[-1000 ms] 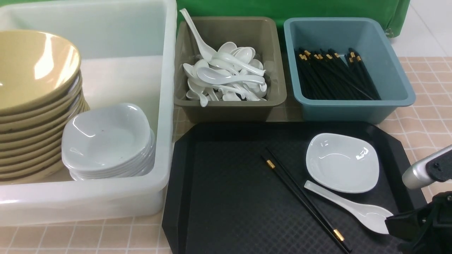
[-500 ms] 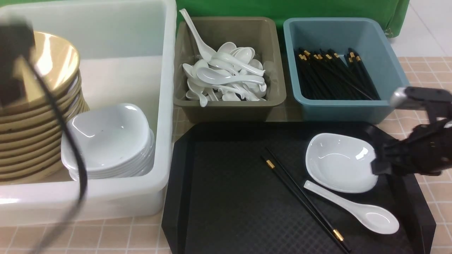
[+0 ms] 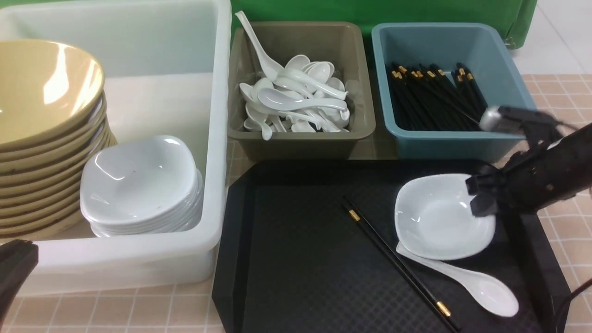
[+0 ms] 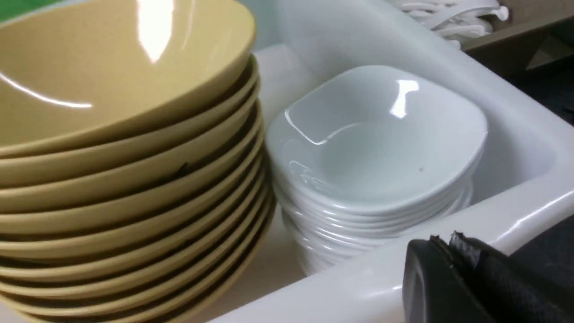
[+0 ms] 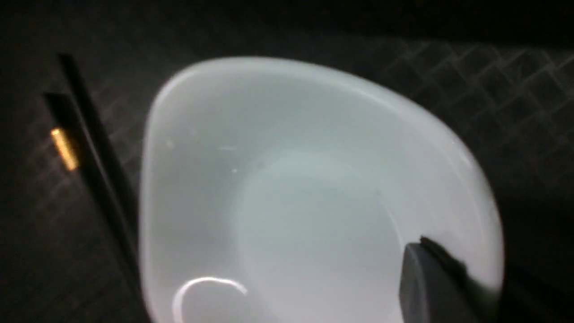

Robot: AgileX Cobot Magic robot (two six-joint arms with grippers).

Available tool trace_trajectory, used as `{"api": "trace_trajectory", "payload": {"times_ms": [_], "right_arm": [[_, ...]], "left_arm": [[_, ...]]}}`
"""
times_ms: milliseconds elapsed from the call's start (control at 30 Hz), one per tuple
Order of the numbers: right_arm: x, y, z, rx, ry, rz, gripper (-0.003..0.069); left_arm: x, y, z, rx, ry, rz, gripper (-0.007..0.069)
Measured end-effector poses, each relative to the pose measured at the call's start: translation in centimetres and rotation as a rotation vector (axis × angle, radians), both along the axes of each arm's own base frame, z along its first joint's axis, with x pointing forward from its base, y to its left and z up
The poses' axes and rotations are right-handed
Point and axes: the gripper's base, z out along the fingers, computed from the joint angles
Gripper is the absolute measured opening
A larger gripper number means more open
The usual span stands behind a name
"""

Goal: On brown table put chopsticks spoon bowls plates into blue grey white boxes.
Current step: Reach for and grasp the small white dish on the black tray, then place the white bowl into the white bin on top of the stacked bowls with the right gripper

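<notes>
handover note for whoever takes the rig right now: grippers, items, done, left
Grippers: left gripper shut, empty, by the white box; right gripper shut on the loose plate at its right rim.
Done: bowls and stacked plates in white box, spoons in grey box, chopsticks in blue box.
Left: loose plate, plus loose spoon and chopstick pair on black tray.

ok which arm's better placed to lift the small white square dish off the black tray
Right: the right gripper grips the rim of the small white dish; the left gripper is beside the translucent white bin.
</notes>
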Motion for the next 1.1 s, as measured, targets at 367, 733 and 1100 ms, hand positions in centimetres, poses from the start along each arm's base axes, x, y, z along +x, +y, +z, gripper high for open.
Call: {"api": "trace_trajectory", "payload": {"times_ms": [367, 733, 1100], "right_arm": [[-2.6, 14.0, 13.3, 0.360, -0.587, 0.323, 0.0071], [-0.6, 29.7, 8.0, 0.367, -0.637, 0.510, 0.0185], [-2.4, 23.4, 13.4, 0.208, -0.524, 0.808, 0.0477]], "left_arm": [[-0.8, 0.3, -0.4, -0.049, -0.147, 0.013, 0.0006], [-0.9, 0.3, -0.4, -0.053, -0.157, 0.013, 0.0006], [-1.4, 0.4, -0.2, -0.064, -0.187, 0.013, 0.0006]]}}
